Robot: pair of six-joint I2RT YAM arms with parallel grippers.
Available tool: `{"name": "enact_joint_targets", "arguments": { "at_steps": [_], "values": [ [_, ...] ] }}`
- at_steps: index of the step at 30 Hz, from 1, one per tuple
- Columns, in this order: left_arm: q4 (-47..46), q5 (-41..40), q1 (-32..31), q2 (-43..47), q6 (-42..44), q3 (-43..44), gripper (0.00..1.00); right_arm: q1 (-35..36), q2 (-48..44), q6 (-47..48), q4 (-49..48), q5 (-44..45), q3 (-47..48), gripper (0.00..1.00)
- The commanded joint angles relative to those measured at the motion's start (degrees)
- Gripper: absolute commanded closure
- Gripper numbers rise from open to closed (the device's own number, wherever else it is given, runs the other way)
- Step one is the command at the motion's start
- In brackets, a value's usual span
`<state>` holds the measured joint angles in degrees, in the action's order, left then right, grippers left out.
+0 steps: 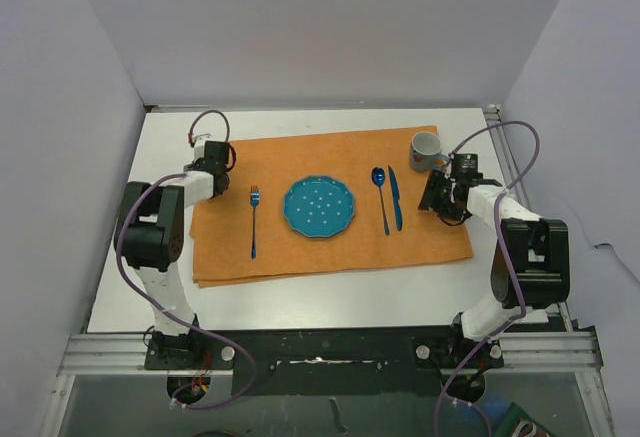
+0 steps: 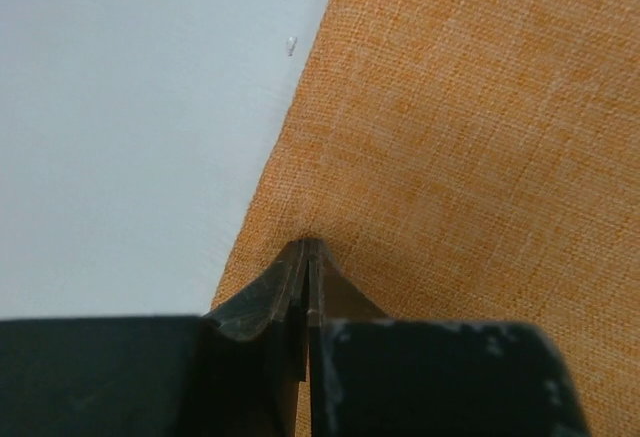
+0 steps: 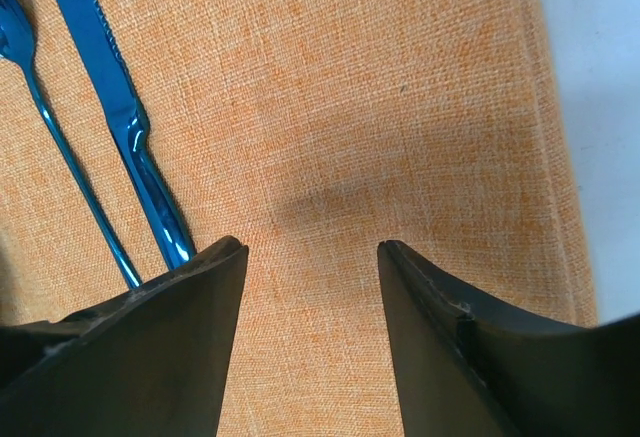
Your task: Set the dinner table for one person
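The white dinner table [image 1: 300, 302] carries an orange cloth [image 1: 330, 252]. On the cloth lie a blue plate [image 1: 319, 206], a blue fork [image 1: 254, 219] to its left, and a blue spoon [image 1: 381, 197] and blue knife [image 1: 395, 197] to its right. A grey mug [image 1: 426, 147] stands at the cloth's far right corner. My left gripper [image 1: 213, 157] is shut, its tips [image 2: 305, 242] resting on the cloth [image 2: 450, 157] close to its left edge. My right gripper [image 3: 312, 247] is open and empty over bare cloth, right of the knife [image 3: 120, 107] and spoon [image 3: 60, 147], just in front of the mug.
White walls close in the table on the left, back and right. Bare tabletop [image 2: 130, 107] lies left of the cloth and also right of it [image 3: 605, 107]. A metal rail [image 1: 320, 347] runs along the near edge by the arm bases.
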<state>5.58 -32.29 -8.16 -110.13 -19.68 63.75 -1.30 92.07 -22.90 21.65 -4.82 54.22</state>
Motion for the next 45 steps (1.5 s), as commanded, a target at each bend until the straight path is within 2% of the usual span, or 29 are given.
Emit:
{"name": "enact_joint_targets", "arguments": {
  "at_steps": [1,13,26,31,33,35,39,42,45],
  "values": [
    [2.3,3.3,0.5,-2.0,-1.0,5.6,1.00,0.7,-1.3,-2.6,-0.8,-2.5,-1.9,0.43],
    [6.1,5.1,1.1,-9.5,-0.3,14.4,1.00,1.8,-0.5,-5.8,-0.3,-2.5,-6.4,0.48],
    [8.5,8.0,1.5,-10.2,-1.1,18.2,1.00,4.2,-6.1,-6.1,3.8,2.4,-8.2,0.47],
    [4.6,6.2,1.3,-1.8,-1.2,12.1,1.00,4.4,-9.2,-3.3,0.5,4.9,-6.6,0.39],
    [2.1,5.1,1.3,2.5,-0.6,8.5,1.00,4.5,-11.4,-2.8,-0.9,6.2,-5.7,0.31],
    [-0.4,3.8,1.2,6.6,-0.4,4.6,1.00,4.5,-13.0,-2.2,-2.0,7.3,-4.6,0.29],
    [-10.9,4.4,1.3,15.2,0.2,-5.6,1.00,4.3,-13.4,1.8,-5.9,11.1,-2.9,0.18],
    [-16.0,5.6,1.2,20.8,0.1,-13.9,1.00,4.2,-13.2,2.8,-10.6,15.0,-4.4,0.16],
    [-17.3,5.8,1.1,25.6,0.1,-18.9,1.00,4.0,-14.2,2.7,-16.1,15.9,-7.8,0.14]
  ]
}}
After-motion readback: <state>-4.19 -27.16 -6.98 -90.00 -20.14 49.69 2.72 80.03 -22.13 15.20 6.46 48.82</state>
